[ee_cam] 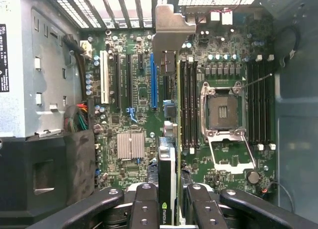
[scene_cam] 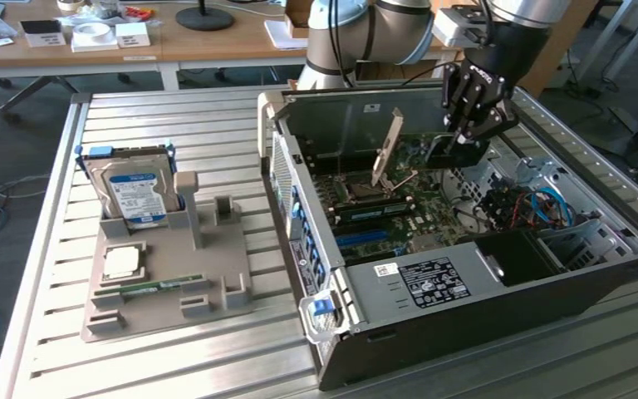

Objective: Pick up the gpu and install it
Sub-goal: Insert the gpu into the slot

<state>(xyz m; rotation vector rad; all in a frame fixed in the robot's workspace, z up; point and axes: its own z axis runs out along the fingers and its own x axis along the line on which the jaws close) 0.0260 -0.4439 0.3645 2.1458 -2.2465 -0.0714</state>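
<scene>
The gpu [scene_cam: 452, 155] hangs inside the open computer case [scene_cam: 497, 283], above the motherboard [scene_cam: 408, 208]. Its dark card body sits under my gripper [scene_cam: 465, 141], and its silvery-beige bracket [scene_cam: 387, 150] reaches toward the case's rear wall. In the wrist view I see the gpu [ee_cam: 167, 164] edge-on, with my gripper [ee_cam: 168, 209] shut on it and black fingers [ee_cam: 144, 209] on both sides. Its bracket [ee_cam: 171, 25] lies near the rear slot openings. The card runs between the blue slot [ee_cam: 153, 82] and the RAM slots [ee_cam: 186, 105]. Whether it touches the board I cannot tell.
On the slatted table at the exterior view's left, a grey holder [scene_cam: 164, 283] carries a hard drive [scene_cam: 130, 187], a CPU [scene_cam: 123, 262] and a RAM stick [scene_cam: 147, 288]. Inside the case are the open CPU socket [ee_cam: 222, 110], a heatsink [ee_cam: 130, 144] and cables [scene_cam: 530, 204].
</scene>
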